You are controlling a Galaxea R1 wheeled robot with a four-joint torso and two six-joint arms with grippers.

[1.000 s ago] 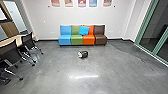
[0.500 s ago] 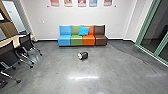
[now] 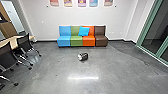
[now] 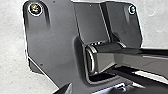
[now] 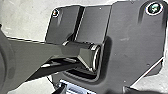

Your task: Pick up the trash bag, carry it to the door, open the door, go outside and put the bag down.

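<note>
Trash bag (image 3: pixel 83 56) on floor (image 3: pixel 110 72), nearer robot than earlier. Cannot tell whether left hand (image 4: pixel 100 89) or right hand (image 5: pixel 93 89) is open or closed. Beyond bag, multicolored sofa (image 3: pixel 76 41) with blue cushion (image 3: pixel 84 31); office chairs (image 3: pixel 25 44) beside table (image 3: pixel 14 43) at left; glass partition (image 3: pixel 153 31) at right.

- Light-streaked gray floor (image 3: pixel 105 66) below the left gripper (image 4: pixel 92 91)
- White wall (image 3: pixel 75 17) ahead of it
- Multicolored couch (image 3: pixel 64 41) along that wall
- Green-framed glass panels (image 3: pixel 158 25) to its right
- Office chairs (image 3: pixel 25 44), table (image 3: pixel 12 40) to its left
</note>
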